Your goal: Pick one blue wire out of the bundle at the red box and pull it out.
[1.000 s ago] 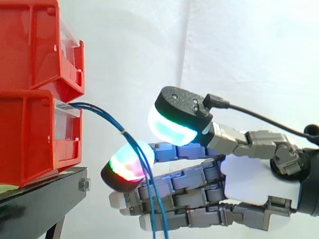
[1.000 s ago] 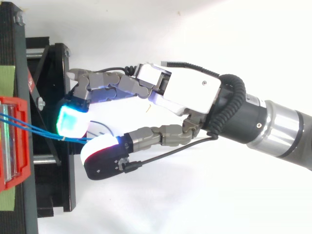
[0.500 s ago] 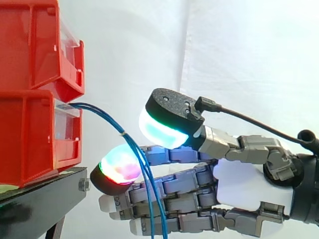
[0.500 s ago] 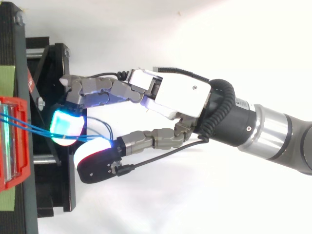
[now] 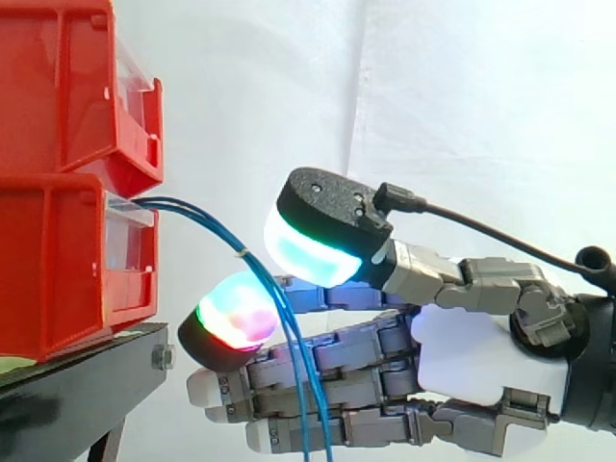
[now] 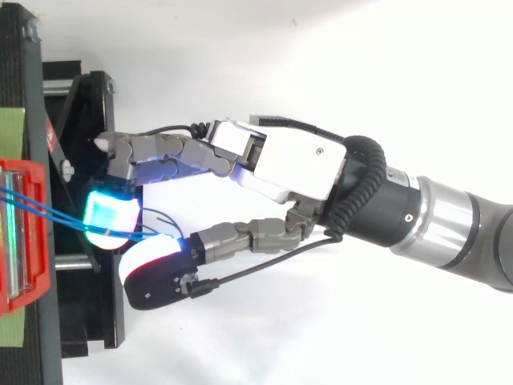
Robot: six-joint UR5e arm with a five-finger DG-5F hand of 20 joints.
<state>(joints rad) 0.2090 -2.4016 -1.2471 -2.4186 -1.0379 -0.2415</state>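
Two thin blue wires (image 5: 197, 217) leave the clear front of the lower red box (image 5: 58, 260) and droop down to the right, bound by a small light tie (image 5: 243, 254). In the top view the blue wires (image 6: 56, 215) run from the red box (image 6: 24, 233) to the hand (image 6: 288, 160). They pass between the thumb's black-backed pad (image 5: 318, 252) and a glowing fingertip pad (image 5: 234, 313), which pinch them. Below the pinch the wires hang in front of the hand's (image 5: 462, 361) lower fingers, which lie nearly straight toward the box.
A second red box (image 5: 67, 87) is stacked on the lower one. Both rest on a black stand (image 5: 87, 380), seen as a black frame (image 6: 88, 200) from above. A white curtain hangs behind.
The hand has advanced left toward the box and dropped slightly. The thumb pad has come closer to the glowing fingertip, with the wires between them.
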